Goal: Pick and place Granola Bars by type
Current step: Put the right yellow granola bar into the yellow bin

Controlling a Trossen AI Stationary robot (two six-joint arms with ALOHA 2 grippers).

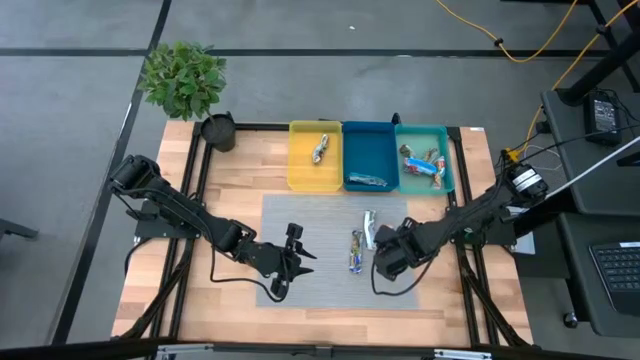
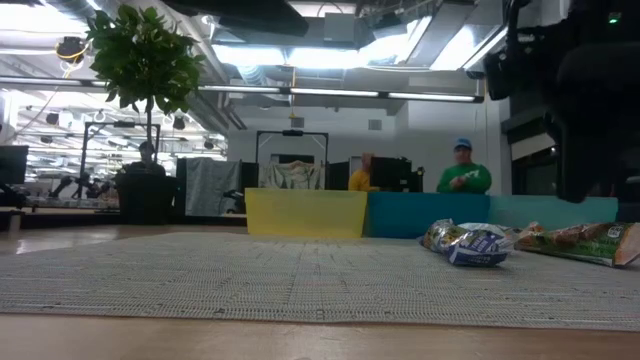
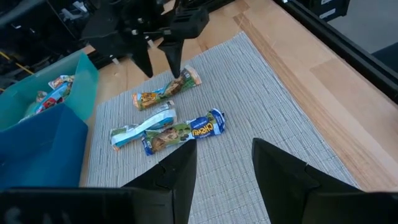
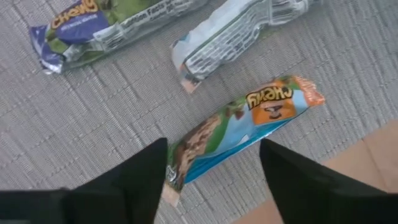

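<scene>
- Wooden table [image 1: 240, 170] with a grey woven mat [image 1: 320, 280] at its centre; behind it I note an open workspace, with a person in green far off in the low view.
- Three trays along the far edge: yellow tray [image 1: 300, 170] holding one bar, blue tray [image 1: 368, 140] holding one, teal tray [image 1: 447, 160] holding several.
- Potted plant [image 1: 183, 78] at the far left corner, clear of the work.
- Left gripper [image 1: 290, 262] waits over the mat's left part, fingers partly open, nothing between them.
- Right gripper [image 4: 211, 168] hangs low over the mat's right side, fingers wide apart, straddling the near end of the orange-tipped bar [image 4: 242, 134] without touching it.
- Granola Bars [image 3: 168, 121] left on the mat: three, lying close together: orange-tipped, silver-white [image 4: 239, 31], blue-ended [image 4: 106, 25].
- Step in hand, as I judge it: the pick of the orange-tipped bar.
- Next move calls for descending, closing across the wrapper's width, then carrying it to whichever tray holds its type.
</scene>
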